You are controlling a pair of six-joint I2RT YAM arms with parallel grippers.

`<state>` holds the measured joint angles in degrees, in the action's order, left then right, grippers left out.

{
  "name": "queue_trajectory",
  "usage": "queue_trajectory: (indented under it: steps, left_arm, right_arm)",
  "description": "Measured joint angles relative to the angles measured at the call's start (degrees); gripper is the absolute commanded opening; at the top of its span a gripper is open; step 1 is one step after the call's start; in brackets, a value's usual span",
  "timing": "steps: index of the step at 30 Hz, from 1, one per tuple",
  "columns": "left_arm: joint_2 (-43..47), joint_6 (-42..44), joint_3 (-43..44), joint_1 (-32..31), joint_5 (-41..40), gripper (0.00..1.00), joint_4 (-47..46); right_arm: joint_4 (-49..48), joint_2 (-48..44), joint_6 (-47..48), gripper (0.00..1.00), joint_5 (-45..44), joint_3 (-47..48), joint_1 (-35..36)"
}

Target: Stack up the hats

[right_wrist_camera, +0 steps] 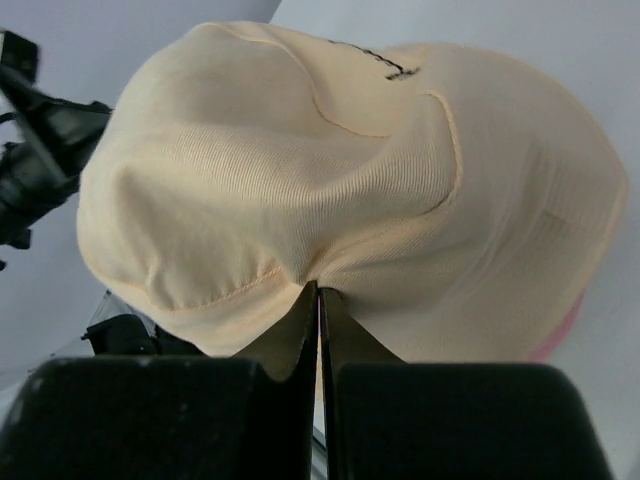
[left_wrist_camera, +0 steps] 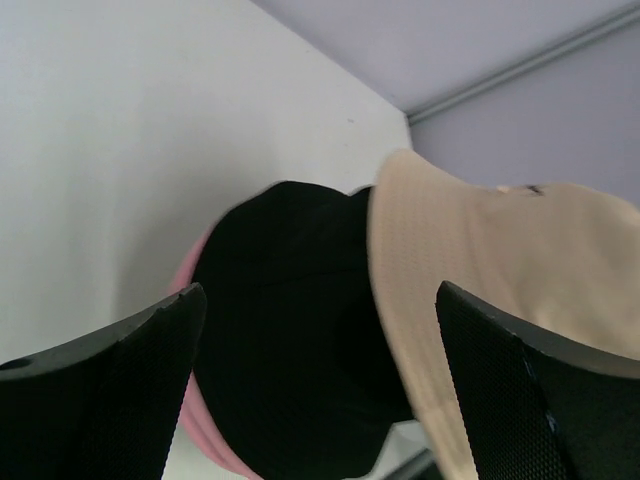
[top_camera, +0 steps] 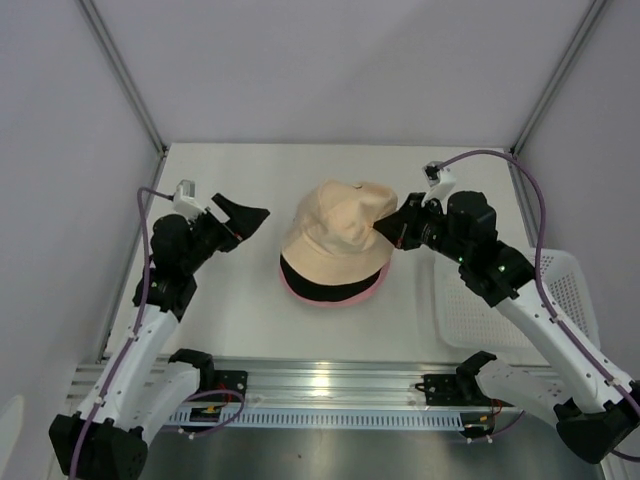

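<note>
Right hand [top_camera: 396,228] clenched on beige hat [top_camera: 335,232], pinching a fold near the brim; left hand [top_camera: 243,220] released, nearby. Mid-surface [top_camera: 240,320], draped over black hat [top_camera: 322,278] and pink hat [top_camera: 335,299]. Probably light, soft, floppy; best pinched at brim.

The beige hat [top_camera: 335,232] largely hides black hat [top_camera: 318,281] and pink hat [top_camera: 336,300].

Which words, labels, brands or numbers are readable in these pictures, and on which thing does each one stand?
None can be read.
The beige hat has a dark mark stitched on its crown; it is too small and blurred to read.
No other writing shows in any view.
</note>
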<state>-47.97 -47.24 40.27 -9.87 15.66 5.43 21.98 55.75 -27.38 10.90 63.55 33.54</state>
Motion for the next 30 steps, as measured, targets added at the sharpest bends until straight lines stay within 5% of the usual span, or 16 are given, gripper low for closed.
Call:
queue_trajectory:
  steps: [12, 20, 30]
  left_arm:
    - [13.84, -12.83, -3.19, -3.67, 9.01, 1.0, 0.9]
    - [13.75, -14.4, -12.2, -7.21, 7.98, 0.98, 1.22]
    - [7.72, -15.32, -15.85, -7.28, 7.04, 0.91, -9.46]
  right_arm:
    - [-1.95, 1.07, -2.99, 0.0, -0.61, -4.33, 0.04]
    - [-3.69, 1.92, -3.1, 0.0, -0.96, -4.44, 0.04]
    - [-3.96, 5.4, -2.62, 0.0, 0.61, -4.28, 0.04]
